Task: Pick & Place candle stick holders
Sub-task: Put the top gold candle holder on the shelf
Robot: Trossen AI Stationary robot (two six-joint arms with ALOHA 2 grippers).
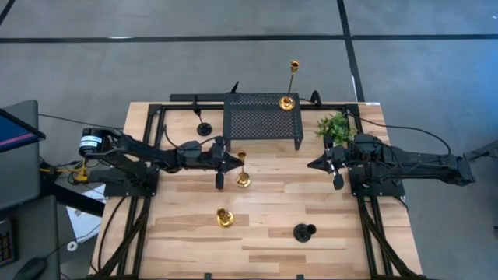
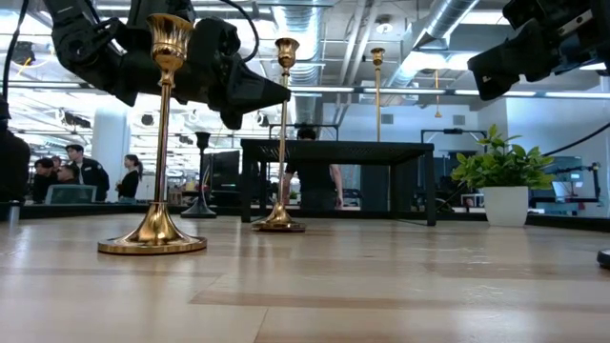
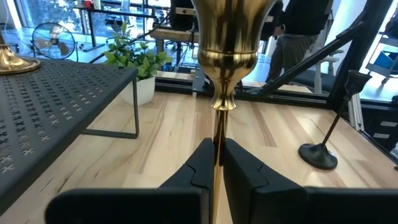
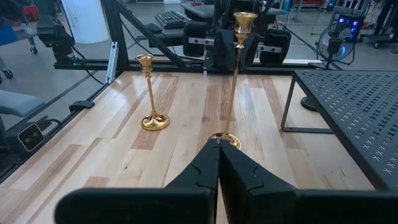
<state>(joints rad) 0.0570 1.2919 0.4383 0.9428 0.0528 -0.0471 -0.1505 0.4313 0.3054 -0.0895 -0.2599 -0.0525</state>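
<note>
My left gripper (image 1: pixel 231 161) (image 3: pixel 217 165) is shut on a tall thin-stemmed gold candlestick holder (image 1: pixel 242 169) (image 2: pixel 282 143) at mid table, in front of the black mesh rack (image 1: pixel 261 120). A second tall gold holder (image 1: pixel 289 97) stands by its base on the rack top. A shorter gold holder (image 1: pixel 224 218) (image 2: pixel 152 233) stands by its base near the front. One black holder (image 1: pixel 204 128) stands left of the rack and another (image 1: pixel 303 232) at the front right. My right gripper (image 1: pixel 311 164) (image 4: pixel 219 152) is shut and empty, to the right of the held holder. My left gripper pinches the holder's thin stem (image 3: pixel 218 140) between its two fingers, a little below the cup, in the stem's upper part. The fingers lie level, come from the table's left and cross the stem. The holder stands upright with its round base (image 2: pixel 279 226) on the table.
A small green plant in a white pot (image 1: pixel 334 127) stands right of the rack, close to my right arm. Black frame rails run along the table's left, right and far edges. Bare wood lies between the two grippers and toward the near edge. People show in the room behind.
</note>
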